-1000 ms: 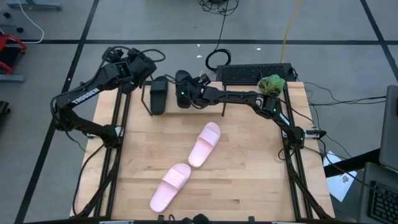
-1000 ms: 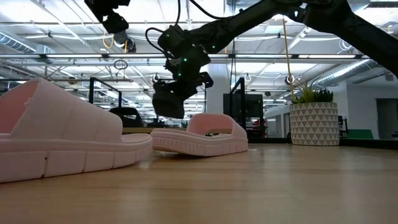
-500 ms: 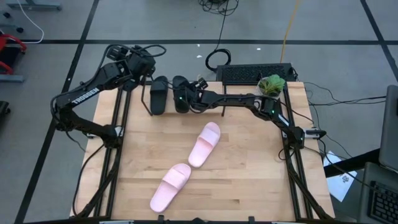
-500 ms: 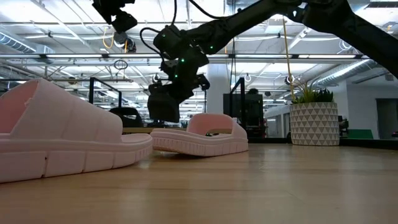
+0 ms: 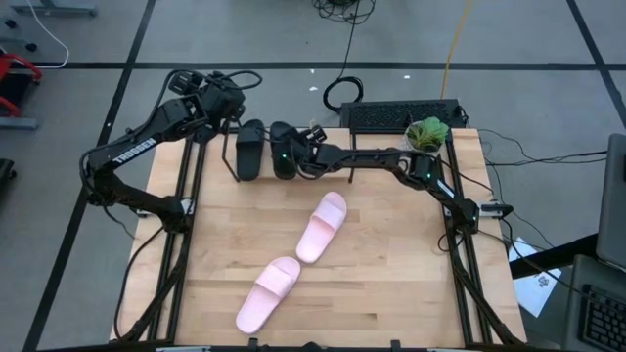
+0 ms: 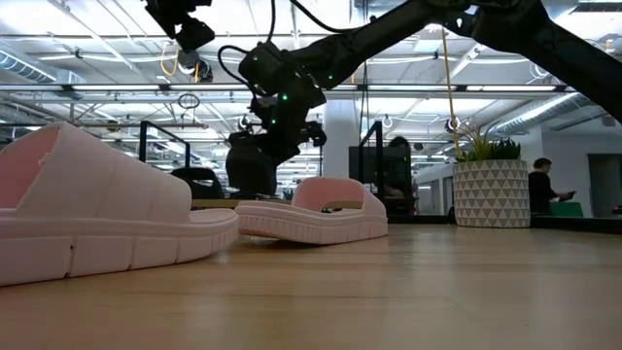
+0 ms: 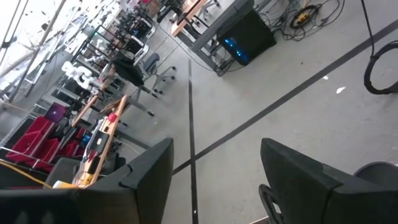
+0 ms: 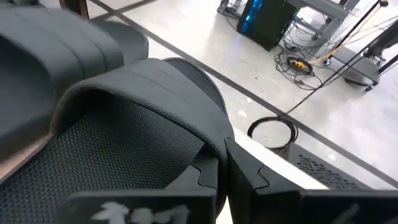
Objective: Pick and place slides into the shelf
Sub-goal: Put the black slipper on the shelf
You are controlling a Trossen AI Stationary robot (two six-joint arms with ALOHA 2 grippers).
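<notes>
A black slide (image 5: 282, 147) hangs in my right gripper (image 5: 296, 154) above the shelf (image 5: 236, 161) at the table's far left; in the low view this slide (image 6: 251, 167) hangs low over the board. The second black slide (image 5: 249, 147) lies sole-down on the shelf just left of it, and shows in the right wrist view as the black slide (image 8: 56, 37). Two pink slides (image 5: 323, 227) (image 5: 267, 291) lie sole-down on the table. My left gripper (image 7: 214, 180) is open, raised beyond the shelf's left end. My right gripper pinches the black slide's strap at its side edge (image 8: 214, 146), where the strap comes down to the sole, between two shut fingers (image 8: 249, 171). It reaches in from the table's right, slanting down. Whether the sole touches the shelf board, I cannot tell.
A black box stands just beyond the table's back edge, and a potted plant (image 5: 427, 132) stands at the far right edge of the table. The shelf board right of the held slide is bare. The pink slides lie mid-table and near the front edge.
My right gripper has carried the black slide a little toward the table's left and downward, so it now hangs close beside the other black slide on the shelf. The pink slides have not moved.
</notes>
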